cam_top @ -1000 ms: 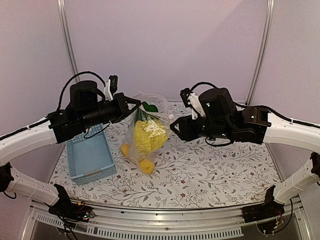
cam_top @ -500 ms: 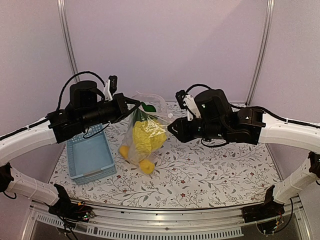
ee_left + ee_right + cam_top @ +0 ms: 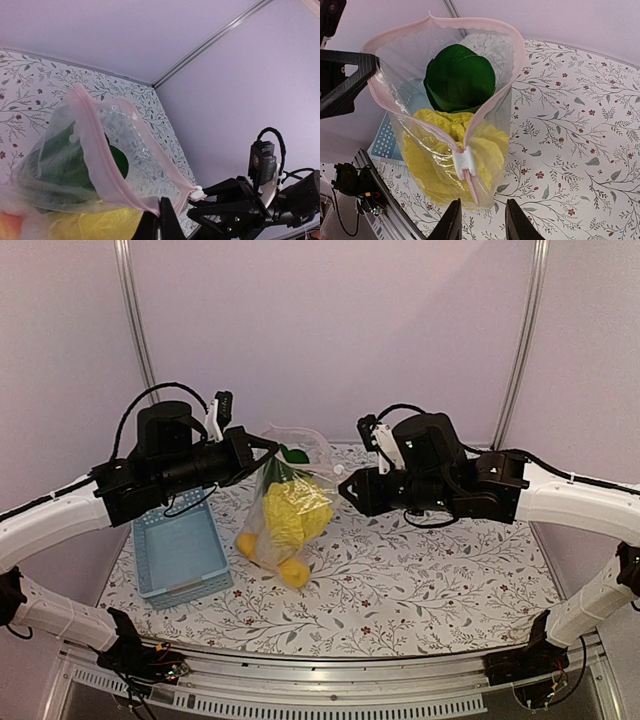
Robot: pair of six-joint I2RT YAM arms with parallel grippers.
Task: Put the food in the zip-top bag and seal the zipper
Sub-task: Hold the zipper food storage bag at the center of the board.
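The clear zip-top bag [image 3: 285, 510] hangs off the table, its mouth open. Its zipper is a pink strip [image 3: 492, 107] with a white slider [image 3: 464, 164] at the right end. My left gripper [image 3: 266, 453] is shut on the strip's left end [image 3: 159, 220]. Inside are the dark-green bok choy [image 3: 459, 77], the yellow napa cabbage [image 3: 452, 145], a round yellow fruit [image 3: 293, 572] and another fruit [image 3: 246, 540]. My right gripper [image 3: 348, 490] is open, just short of the slider [image 3: 339, 470], its jaws [image 3: 482, 222] apart below it and touching nothing.
The light-blue slotted basket [image 3: 180, 550] sits on the floral tablecloth [image 3: 430, 580] at the left, under my left arm. The bag's bottom hangs just above or on the cloth. Purple walls and metal posts [image 3: 135, 330] close in the back.
My right gripper has edged left, closer to the bag's slider. My left gripper and the hanging bag have barely moved.
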